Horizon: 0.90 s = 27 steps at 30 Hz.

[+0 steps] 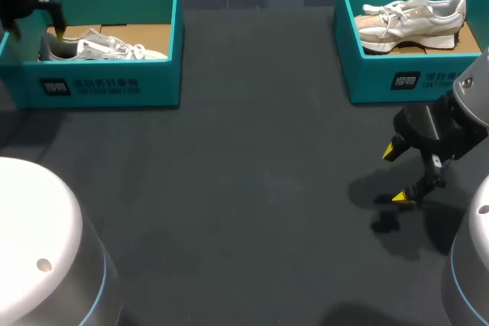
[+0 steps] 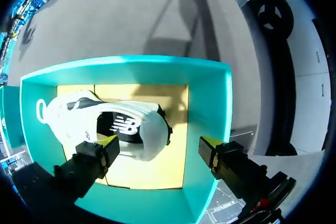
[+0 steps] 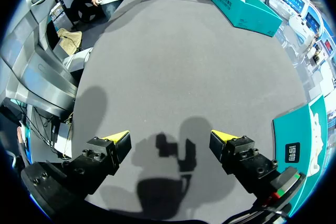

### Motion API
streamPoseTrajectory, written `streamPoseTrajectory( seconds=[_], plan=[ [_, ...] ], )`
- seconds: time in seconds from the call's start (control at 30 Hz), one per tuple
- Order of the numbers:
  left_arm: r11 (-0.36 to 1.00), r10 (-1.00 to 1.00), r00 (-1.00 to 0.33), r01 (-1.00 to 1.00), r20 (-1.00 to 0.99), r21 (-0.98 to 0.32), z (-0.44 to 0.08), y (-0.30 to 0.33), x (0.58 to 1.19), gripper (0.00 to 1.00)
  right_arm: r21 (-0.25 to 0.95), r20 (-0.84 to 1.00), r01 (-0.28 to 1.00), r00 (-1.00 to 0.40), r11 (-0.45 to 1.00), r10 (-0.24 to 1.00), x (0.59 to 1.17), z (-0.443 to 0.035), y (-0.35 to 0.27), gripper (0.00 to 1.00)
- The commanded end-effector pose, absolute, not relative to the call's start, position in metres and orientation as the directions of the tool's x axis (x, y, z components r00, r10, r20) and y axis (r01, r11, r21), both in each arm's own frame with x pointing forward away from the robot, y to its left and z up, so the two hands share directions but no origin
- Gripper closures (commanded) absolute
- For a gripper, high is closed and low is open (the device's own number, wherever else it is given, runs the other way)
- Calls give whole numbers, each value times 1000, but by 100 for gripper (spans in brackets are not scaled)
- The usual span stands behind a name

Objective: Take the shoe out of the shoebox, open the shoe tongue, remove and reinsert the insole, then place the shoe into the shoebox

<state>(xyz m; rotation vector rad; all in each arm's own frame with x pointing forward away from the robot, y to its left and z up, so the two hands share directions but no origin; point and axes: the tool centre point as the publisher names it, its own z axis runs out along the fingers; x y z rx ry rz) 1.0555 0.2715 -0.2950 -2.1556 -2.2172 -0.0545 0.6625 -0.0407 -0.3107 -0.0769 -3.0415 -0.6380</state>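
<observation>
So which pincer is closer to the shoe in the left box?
Left. The left pincer hangs open over that shoe; the right pincer is across the table, by the other box.

A dark worktop and a spare boxed sneaker at the far right

The worktop (image 1: 252,188) is a plain dark grey, matte surface that spreads from the near edge to the far edge, and soft black shadows lie on its near right part. At its far right stands a second teal shoebox (image 1: 367,74), open at the top, with black print on its near wall and a brown cardboard floor. Inside it a beige-and-white sneaker (image 1: 412,22) lies on its side, toe to the left, heel to the right, sole toward the near wall.
</observation>
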Motion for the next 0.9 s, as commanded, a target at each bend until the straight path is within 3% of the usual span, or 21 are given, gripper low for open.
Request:
streamPoseTrajectory(
  seconds=[0.03,0.9],
  plan=[
    [23,999,-23,1000,49,11,-265,271,1039,0,398,40,56,-998,916,44,661,-311,-40,0],
    [-28,999,29,998,20,-57,-143,315,975,0,398,40,56,-998,916,44,661,-311,-40,0]
  ],
)
